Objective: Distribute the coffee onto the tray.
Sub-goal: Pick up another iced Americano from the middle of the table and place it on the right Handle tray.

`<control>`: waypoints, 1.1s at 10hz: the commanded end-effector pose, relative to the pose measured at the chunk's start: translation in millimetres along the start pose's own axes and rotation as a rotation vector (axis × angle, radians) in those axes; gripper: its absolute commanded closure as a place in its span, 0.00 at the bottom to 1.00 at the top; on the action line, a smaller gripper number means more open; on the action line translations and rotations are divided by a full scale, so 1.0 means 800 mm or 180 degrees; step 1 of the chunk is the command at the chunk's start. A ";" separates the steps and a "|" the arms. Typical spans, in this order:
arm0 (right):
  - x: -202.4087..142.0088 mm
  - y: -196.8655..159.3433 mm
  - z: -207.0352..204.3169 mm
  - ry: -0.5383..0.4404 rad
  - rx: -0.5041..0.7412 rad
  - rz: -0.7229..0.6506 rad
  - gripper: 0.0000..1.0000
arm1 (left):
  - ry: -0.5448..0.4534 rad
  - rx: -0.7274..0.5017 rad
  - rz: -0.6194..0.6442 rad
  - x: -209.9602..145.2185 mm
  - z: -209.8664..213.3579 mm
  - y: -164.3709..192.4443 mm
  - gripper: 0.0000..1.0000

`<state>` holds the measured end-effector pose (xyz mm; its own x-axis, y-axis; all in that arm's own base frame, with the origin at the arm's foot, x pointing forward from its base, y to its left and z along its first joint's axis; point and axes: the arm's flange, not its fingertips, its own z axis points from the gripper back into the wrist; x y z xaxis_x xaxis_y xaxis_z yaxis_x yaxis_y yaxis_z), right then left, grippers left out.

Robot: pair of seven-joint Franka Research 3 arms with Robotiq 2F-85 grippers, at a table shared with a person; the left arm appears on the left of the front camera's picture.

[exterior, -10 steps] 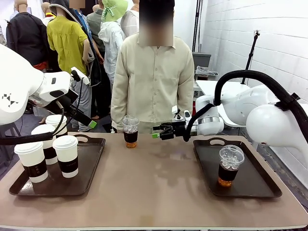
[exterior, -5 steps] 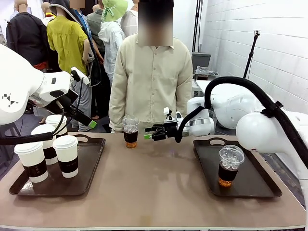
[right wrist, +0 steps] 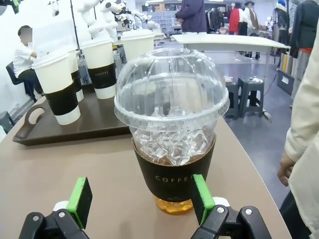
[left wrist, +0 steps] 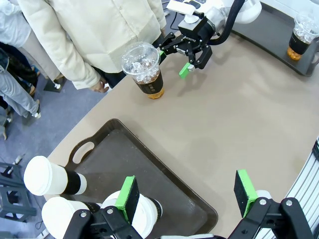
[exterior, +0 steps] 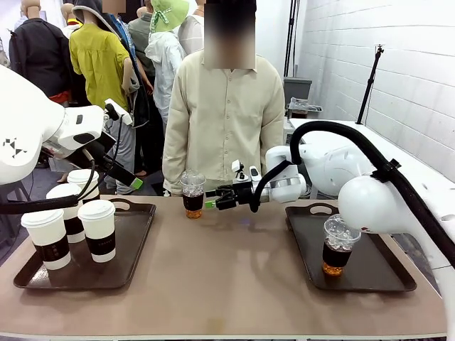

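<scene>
Four paper cups [exterior: 97, 229] sat on the left tray [exterior: 135, 256], with the left gripper [left wrist: 187, 195] wide open above them. One iced cup [exterior: 340, 245] stood on the right tray [exterior: 377, 273]. Farther back, the second iced cup [exterior: 192, 193] stood on the counter [exterior: 227, 284] before the person, with the right gripper [exterior: 213, 199] wide open just beside it, holding nothing. Step looked like grasp approach. Next: jaws around the sleeve, close gently, carry upright.

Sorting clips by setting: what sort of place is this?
Likely a café-style robot demo in an indoor hall: lidded coffee cups on serving trays, a block wall, tables and stools beyond.
</scene>
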<state>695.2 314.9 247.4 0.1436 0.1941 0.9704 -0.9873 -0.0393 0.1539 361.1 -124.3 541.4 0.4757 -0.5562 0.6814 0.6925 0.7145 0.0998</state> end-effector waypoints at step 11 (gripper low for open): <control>0.003 -0.024 -0.027 0.0022 -0.0234 -0.0046 0.00 | 0.0010 -0.0013 0.0004 -0.001 0.000 0.000 0.00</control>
<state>703.1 331.7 240.4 0.1461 0.1989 0.9691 -0.9892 0.0179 0.1455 361.1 -124.3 541.4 0.4757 -0.5562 0.6814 0.6925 0.7145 0.0998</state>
